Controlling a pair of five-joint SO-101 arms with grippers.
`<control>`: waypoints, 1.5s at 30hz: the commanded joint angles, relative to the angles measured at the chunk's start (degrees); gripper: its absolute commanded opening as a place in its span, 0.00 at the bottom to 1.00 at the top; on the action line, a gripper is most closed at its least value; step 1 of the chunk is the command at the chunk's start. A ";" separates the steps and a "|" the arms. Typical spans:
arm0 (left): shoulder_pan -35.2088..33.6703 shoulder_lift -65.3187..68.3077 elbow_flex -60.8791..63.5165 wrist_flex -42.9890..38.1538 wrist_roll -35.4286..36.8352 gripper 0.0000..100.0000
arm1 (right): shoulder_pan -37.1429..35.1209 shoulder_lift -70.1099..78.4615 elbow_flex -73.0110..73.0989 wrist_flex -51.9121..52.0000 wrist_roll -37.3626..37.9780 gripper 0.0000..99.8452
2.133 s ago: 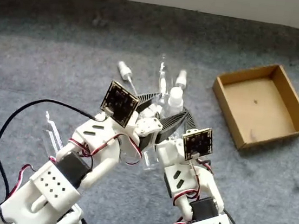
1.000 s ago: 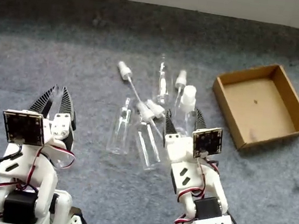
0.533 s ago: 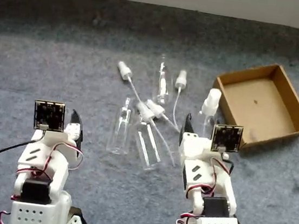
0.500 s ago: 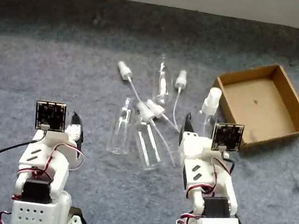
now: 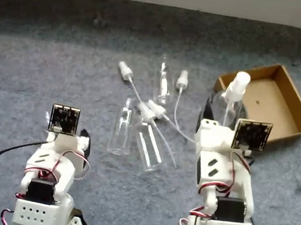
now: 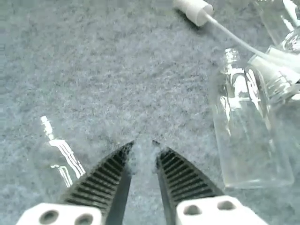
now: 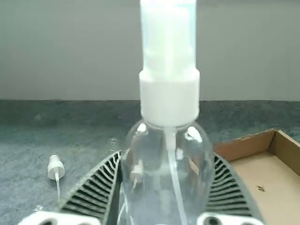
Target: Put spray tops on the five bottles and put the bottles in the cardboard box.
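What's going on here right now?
The right gripper holds a capped bottle upright in its fingers, at the near corner of the box, not yet inside. The left gripper sits low over the carpet, fingers slightly apart, holding nothing. Uncapped bottles and loose tops lie on the carpet ahead of the arms.

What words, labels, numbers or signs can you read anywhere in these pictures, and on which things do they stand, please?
No readable text in any view.
Clear bottle held in the right gripper: no label.
Bottles on the carpet: no labels.
Cardboard box: just a small dark speck, not a character.
Wrist circuit boards: any print is too small to read.
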 commanded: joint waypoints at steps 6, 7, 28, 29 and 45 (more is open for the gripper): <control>0.92 -0.48 1.27 10.20 -0.62 0.00 | 8.04 20.18 -10.59 -11.30 0.62 0.16; 0.92 -0.48 1.27 11.08 -0.62 0.00 | 8.92 22.55 -11.47 -12.79 0.62 0.16; 0.92 -0.48 1.27 19.60 -0.53 0.01 | 12.44 64.48 -27.91 -40.66 0.70 0.16; 0.92 -0.48 1.27 19.60 -0.53 0.01 | 12.62 66.42 -29.67 -40.66 0.70 0.16; 0.84 -0.48 1.27 19.60 -0.53 0.01 | 13.05 96.13 -54.64 -40.75 0.70 0.16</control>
